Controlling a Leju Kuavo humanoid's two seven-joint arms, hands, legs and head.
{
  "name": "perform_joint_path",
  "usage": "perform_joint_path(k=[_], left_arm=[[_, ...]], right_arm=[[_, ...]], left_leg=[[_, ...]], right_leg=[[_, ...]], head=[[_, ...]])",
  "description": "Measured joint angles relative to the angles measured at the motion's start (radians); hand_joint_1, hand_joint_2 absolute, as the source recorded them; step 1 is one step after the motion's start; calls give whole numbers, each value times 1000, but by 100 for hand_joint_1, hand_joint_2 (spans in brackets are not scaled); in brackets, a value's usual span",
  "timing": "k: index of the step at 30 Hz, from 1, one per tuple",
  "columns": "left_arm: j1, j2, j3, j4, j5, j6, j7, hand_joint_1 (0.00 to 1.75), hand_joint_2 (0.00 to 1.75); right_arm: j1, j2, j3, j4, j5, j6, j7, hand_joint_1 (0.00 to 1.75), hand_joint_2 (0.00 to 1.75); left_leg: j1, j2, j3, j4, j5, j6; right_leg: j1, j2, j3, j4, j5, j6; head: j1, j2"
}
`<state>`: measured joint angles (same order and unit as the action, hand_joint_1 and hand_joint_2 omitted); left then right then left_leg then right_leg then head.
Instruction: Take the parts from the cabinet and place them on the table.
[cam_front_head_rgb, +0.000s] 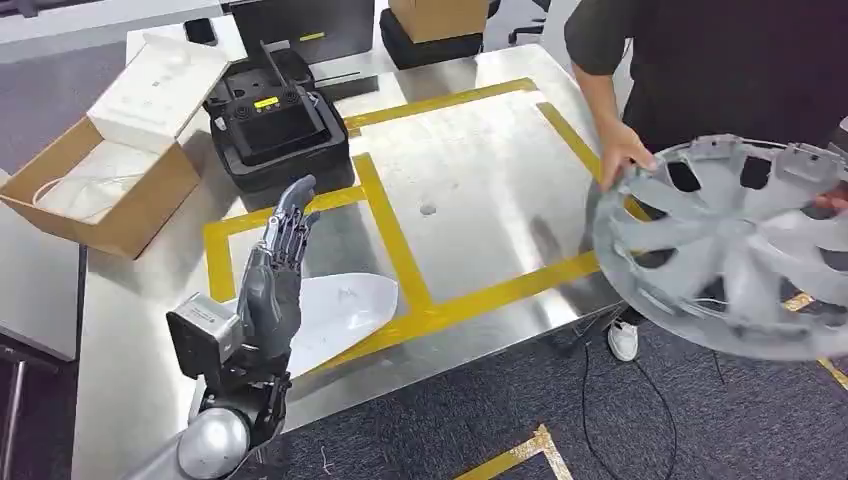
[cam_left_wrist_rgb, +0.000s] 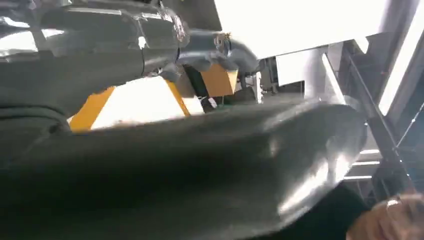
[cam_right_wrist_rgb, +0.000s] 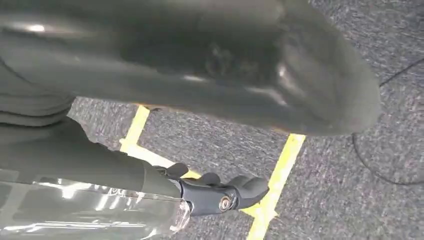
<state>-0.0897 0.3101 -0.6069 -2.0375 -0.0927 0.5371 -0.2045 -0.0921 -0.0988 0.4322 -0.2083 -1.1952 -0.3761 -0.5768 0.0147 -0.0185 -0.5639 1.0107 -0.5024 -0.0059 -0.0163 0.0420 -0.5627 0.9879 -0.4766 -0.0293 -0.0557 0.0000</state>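
Left hand (cam_front_head_rgb: 277, 262) stands upright above the metal table (cam_front_head_rgb: 480, 180) in the head view, fingers spread and holding nothing, just over a white curved part (cam_front_head_rgb: 340, 310) lying on the yellow tape lines (cam_front_head_rgb: 395, 245). Off the table's right edge a person's hand (cam_front_head_rgb: 622, 152) grips the rim of a grey hubcap (cam_front_head_rgb: 725, 245), tilted above the carpet. A cardboard box (cam_front_head_rgb: 110, 190) and a black case (cam_front_head_rgb: 275, 125) sit at the table's far left. Left wrist view is mostly blurred thumb (cam_left_wrist_rgb: 200, 170). Right wrist view: the right hand (cam_right_wrist_rgb: 215, 192) hangs over grey carpet (cam_right_wrist_rgb: 350, 210), dark fingers loosely apart with nothing between them
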Motion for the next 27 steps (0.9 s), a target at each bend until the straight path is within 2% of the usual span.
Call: perform_joint_path(k=[3, 6, 8, 9, 10, 11, 12, 13, 15, 16, 17, 18, 19, 20, 21, 22, 25, 26, 27], left_arm=[[0, 0, 0, 0, 0, 0, 0, 0, 0], [0, 0, 0, 0, 0, 0, -3, 0, 0], [0, 0, 0, 0, 0, 0, -5, 0, 0], [0, 0, 0, 0, 0, 0, -5, 0, 0], [-1, 0, 0, 0, 0, 0, -6, 0, 0], [-1, 0, 0, -1, 0, 0, -6, 0, 0], [-1, -2, -1, -1, 0, 0, -7, 0, 0], [-1, -3, -1, -1, -1, 0, -9, 0, 0], [0, -3, -1, 0, -1, -1, -9, 0, 0], [0, -4, -1, 0, -1, -1, -9, 0, 0], [0, -4, -1, 0, -1, -1, -9, 0, 0], [1, -4, -1, 1, -1, -1, -9, 0, 0], [1, -5, -1, 1, -1, -1, -9, 0, 0], [1, -5, -1, 1, -1, -1, -9, 0, 0], [1, -5, -1, 1, -1, -1, -9, 0, 0], [0, -5, -1, 0, -1, -1, -9, 0, 0], [0, -5, -1, 0, -1, -1, -10, 0, 0], [0, -6, -2, 0, -1, -2, -10, 0, 0], [-1, -6, -1, 0, -1, -2, -10, 0, 0]], right_arm=[[1, -1, 0, 0, 0, 0, 0, 0, 0], [1, -1, 0, 0, -9, 0, 0, 0, 0], [1, -1, 0, 0, -13, 4, -1, 0, 0], [1, 0, -1, 0, -21, 10, -2, 0, 0], [2, -1, -1, 0, -24, 17, -4, 0, 0], [1, -2, -2, 0, -32, 24, -7, 0, 0], [2, -2, -2, 0, -37, 29, -8, 0, 0], [1, -3, -5, 0, -41, 34, -9, 0, 0], [1, -4, -14, 0, -43, 36, -9, 0, 0], [3, -3, -18, 0, -43, 37, -9, 0, 0], [5, -3, -18, 0, -43, 37, -9, 0, 0], [7, -4, -19, 0, -44, 37, -9, 0, 0], [6, -5, -21, 0, -44, 37, -9, 0, 0], [5, -6, -23, 0, -43, 37, -9, 0, 0], [4, -7, -25, 0, -43, 38, -9, 0, 0], [0, -6, -25, 0, -44, 38, -9, 0, 0], [0, -6, -26, 0, -49, 38, -9, 0, 0], [-1, -6, -26, 0, -51, 38, -9, 0, 0], [0, -6, -26, 0, -51, 38, -9, 0, 0]], left_leg=[[-4, 1, 0, 0, -1, 9], [-7, 1, 0, 1, -3, 13], [-9, 2, 0, 3, -5, 16], [-14, 1, 0, 9, -8, 30], [-15, 3, 2, 3, -5, 35], [-5, 8, 13, -19, 5, 43], [-5, 15, 24, -29, 8, 46], [-5, 21, 29, -34, 9, 48], [-7, 32, 30, -33, 5, 48], [-8, 36, 30, -33, 4, 47], [-8, 39, 32, -33, 2, 44], [-8, 43, 36, -33, -2, 41], [-7, 48, 43, -33, -6, 35], [-7, 53, 51, -33, -12, 29], [-9, 59, 58, -33, -18, 23], [-17, 64, 59, -28, -24, 15], [-12, 88, 65, -32, -30, 0], [-11, 97, 70, -32, -35, -8], [-6, 70, 70, -19, -51, -14]], right_leg=[[-2, 0, 3, -5, 1, 2], [-5, 0, 4, -10, 3, 18], [-8, 0, 8, -16, 3, 49], [-14, 1, 12, -32, 8, 78], [-14, 5, 13, -37, 11, 89], [-12, 8, 15, -37, 6, 94], [-10, -10, 12, -19, -7, 91], [-10, -24, -18, 44, -43, 88], [-11, -31, -107, 214, -115, 88], [-11, -32, -147, 282, -133, 88], [-11, -33, -158, 295, -125, 88], [-11, -37, -146, 263, -91, 86], [-12, -42, -109, 184, -39, 83], [-11, -56, -59, 83, 13, 79], [-10, -85, -20, 1, 36, 76], [0, -93, -11, -9, 20, 70], [6, -63, -21, 0, 17, 49], [2, -53, -19, -5, 19, 41], [-1, -46, -13, -12, 22, 34]], head=[[0, 0], [0, 0], [0, 0], [-2, 0], [-3, 0], [-2, 0], [-2, 0], [0, 0], [0, 0], [0, 0], [0, 0], [0, 0], [0, 0], [0, 0], [1, 0], [3, 0], [-1, 0], [-1, 0], [-3, 0]])
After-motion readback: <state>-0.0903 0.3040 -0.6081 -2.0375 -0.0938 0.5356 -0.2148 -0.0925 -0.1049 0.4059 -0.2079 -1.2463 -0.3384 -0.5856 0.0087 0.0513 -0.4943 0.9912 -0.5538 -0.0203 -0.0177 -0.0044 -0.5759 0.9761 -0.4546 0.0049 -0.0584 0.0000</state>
